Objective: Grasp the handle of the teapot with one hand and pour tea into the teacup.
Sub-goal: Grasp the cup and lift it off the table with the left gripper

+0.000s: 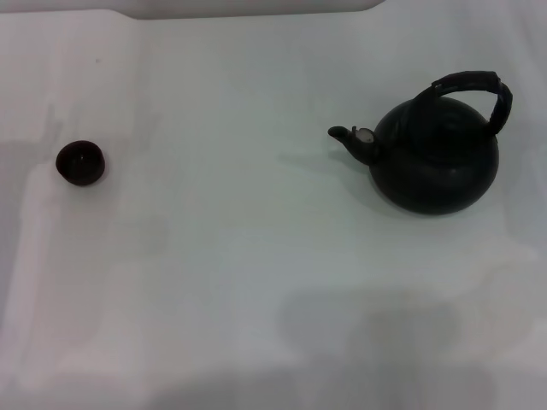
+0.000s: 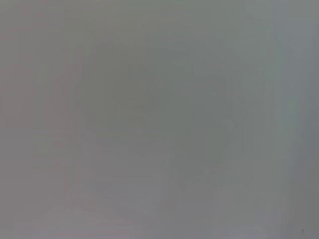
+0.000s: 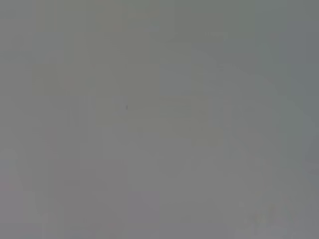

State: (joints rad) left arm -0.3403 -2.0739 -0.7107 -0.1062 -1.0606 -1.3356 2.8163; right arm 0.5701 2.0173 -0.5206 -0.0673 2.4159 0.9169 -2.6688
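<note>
Teapot (image 1: 436, 156) sits upright well right of the teacup (image 1: 81, 162), spout toward it; likely heavy and rigid — best taken at the arched handle (image 1: 474, 85); neither gripper is visible — both claws open.

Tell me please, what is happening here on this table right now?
Nothing is being handled yet. The teapot stands upright on the right side of the white table, its spout pointing left toward the teacup, which sits far off on the left side. The handle arches over the pot, untouched. Neither gripper appears in any view; both wrist views show only a plain grey surface. Pouring has not begun.
</note>
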